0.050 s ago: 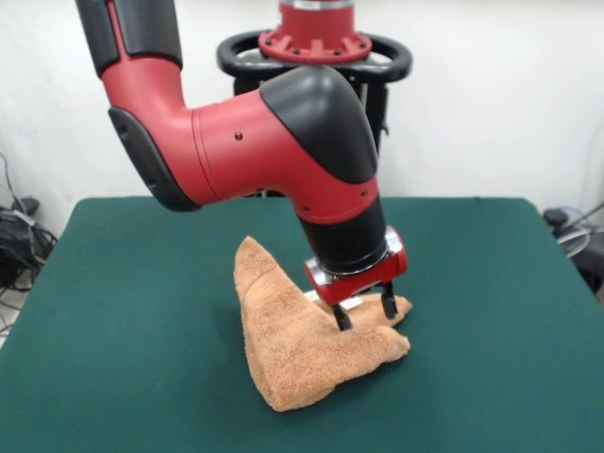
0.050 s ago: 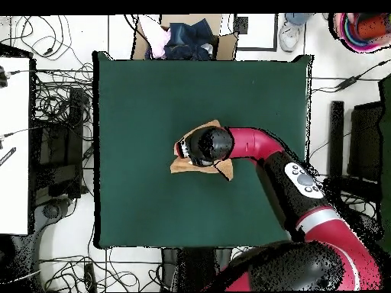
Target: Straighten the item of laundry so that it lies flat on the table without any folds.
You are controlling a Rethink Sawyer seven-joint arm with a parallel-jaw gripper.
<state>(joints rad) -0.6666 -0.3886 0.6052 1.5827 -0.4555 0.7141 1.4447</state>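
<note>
The item of laundry [image 1: 293, 354], an orange-tan terry towel, lies bunched and folded over itself near the middle of the green table [image 1: 132, 311], with one corner peaking at its upper left. My gripper [image 1: 365, 311] is down on the towel's right end. It is open, its black fingers [image 1: 342, 319] straddling a raised fold beside a small white tag [image 1: 351, 303]. In the overhead view the arm's wrist covers the gripper and most of the towel [image 2: 180, 163]; only the towel's edges show on the table [image 2: 137, 99].
A cardboard box of clothes [image 2: 183, 38] stands just off one table edge. Cables [image 2: 53, 114] lie on the floor beside the table, and a white desk [image 2: 14, 152] stands past them. A black post [image 2: 337, 137] is on the other side.
</note>
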